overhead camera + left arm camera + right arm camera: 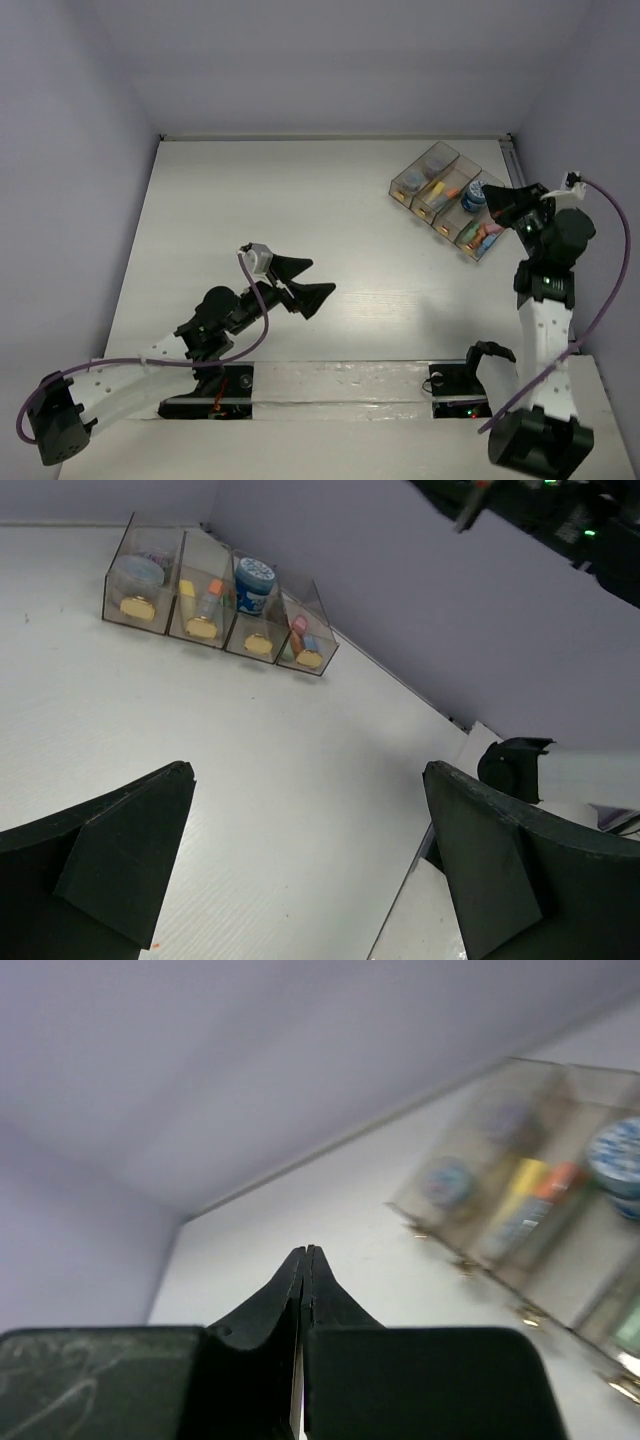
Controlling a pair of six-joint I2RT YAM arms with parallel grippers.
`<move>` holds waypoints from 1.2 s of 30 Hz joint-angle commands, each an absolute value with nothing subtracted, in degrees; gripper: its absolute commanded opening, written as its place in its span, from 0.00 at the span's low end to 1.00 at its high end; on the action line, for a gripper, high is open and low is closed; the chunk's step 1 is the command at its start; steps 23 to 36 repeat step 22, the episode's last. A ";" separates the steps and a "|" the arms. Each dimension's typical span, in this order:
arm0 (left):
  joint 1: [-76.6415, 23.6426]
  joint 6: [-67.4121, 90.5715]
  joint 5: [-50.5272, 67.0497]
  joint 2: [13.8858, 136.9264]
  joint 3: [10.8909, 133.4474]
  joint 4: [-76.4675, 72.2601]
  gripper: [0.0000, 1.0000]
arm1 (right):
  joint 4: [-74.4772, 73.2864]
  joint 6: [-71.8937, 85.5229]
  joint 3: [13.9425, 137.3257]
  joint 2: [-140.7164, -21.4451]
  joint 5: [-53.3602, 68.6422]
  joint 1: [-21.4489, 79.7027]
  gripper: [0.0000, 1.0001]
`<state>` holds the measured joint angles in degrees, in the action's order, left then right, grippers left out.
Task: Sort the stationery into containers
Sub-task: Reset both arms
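The four joined clear bins (450, 195) stand at the back right of the table, and all stationery in view lies inside them. They hold a grey-purple roll (140, 568), yellow and orange sticks (200, 598), a blue roll (254, 580), and pink, orange and light-blue stubs (302, 640). My right gripper (497, 197) hovers at the right end of the bins with its jaws pressed together and nothing between them (307, 1252). My left gripper (303, 282) is open and empty above the bare table, well to the left of the bins (305, 810).
The table's right edge and a back rail (510, 150) run close to the bins. Grey walls (330, 60) enclose the table at the back and sides. The arm bases (340, 385) sit on a strip at the near edge.
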<state>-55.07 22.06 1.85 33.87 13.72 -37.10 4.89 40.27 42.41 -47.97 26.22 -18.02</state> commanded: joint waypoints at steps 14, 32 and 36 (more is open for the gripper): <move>-55.28 22.06 -8.08 37.80 36.03 -28.22 0.99 | -9.84 30.07 44.73 -16.97 36.04 -10.64 1.00; -55.28 21.70 -14.06 33.39 38.58 -21.02 0.99 | -6.08 31.99 36.94 -13.01 33.58 -7.91 1.00; -55.28 21.70 -14.06 33.39 38.58 -21.02 0.99 | -6.08 31.99 36.94 -13.01 33.58 -7.91 1.00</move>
